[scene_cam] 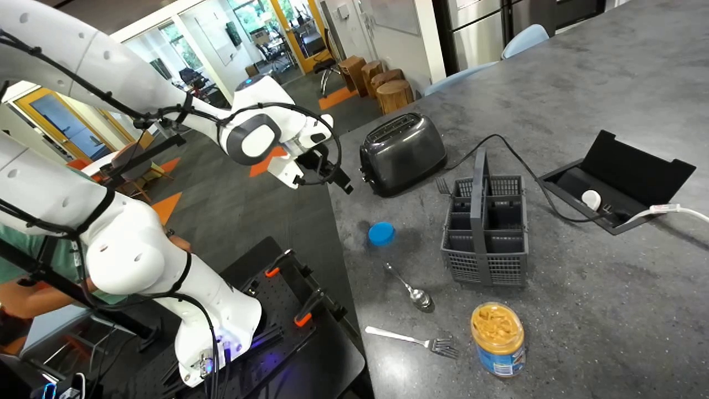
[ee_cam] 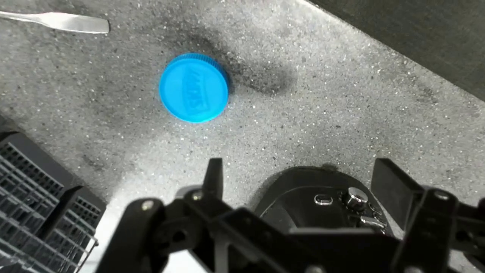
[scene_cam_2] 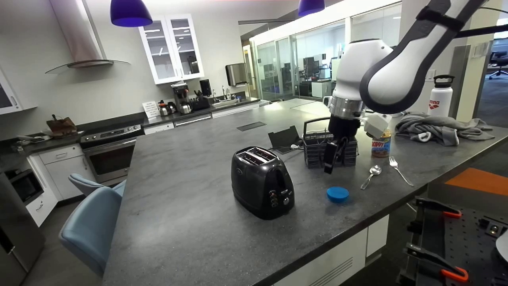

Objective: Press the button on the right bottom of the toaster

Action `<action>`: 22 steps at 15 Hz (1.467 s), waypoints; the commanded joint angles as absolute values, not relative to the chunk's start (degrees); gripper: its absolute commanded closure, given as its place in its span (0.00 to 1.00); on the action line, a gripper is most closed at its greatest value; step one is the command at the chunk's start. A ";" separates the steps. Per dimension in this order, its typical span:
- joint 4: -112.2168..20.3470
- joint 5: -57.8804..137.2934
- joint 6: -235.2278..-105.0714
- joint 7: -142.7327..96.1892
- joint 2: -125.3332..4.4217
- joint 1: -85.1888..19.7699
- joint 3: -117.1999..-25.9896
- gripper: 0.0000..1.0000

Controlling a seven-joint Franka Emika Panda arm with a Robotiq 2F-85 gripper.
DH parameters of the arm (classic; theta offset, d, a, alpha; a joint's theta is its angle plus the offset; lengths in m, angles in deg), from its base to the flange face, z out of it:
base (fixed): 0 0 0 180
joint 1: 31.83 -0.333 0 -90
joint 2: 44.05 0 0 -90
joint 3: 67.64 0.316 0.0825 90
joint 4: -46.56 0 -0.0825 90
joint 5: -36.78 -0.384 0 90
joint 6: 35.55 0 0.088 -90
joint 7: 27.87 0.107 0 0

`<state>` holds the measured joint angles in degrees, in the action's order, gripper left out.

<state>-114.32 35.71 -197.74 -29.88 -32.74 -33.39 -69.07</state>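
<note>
Currently, pressing appears outstanding: the gripper (ee_cam: pixel 299 176), jaws apart, hangs clear of the toaster (scene_cam: pixel 405 158) (left and on the far side of the caddy (scene_cam: pixel 489 270) in an exterior view), approach and contact remaining

Gap between toaster (scene_cam_2: pixel 258 184) and lid (scene_cam_2: pixel 337 194)

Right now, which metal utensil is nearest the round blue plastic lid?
The silver metal spoon, handle end toward the blue lid. Its bowl is rounded; the silver metal fork and half-hidden grey fork have tines and are farther.
</note>
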 commanded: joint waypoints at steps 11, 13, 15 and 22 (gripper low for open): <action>-110.27 47.46 -201.10 -20.07 -40.13 -31.13 -63.09 0.44; -109.90 50.72 -203.60 -15.82 -41.94 -30.98 -62.48 0.59; -109.88 55.62 -207.00 -10.95 -43.20 -30.59 -62.66 0.75; -107.06 59.47 -214.17 -6.23 -50.49 -31.45 -64.95 1.00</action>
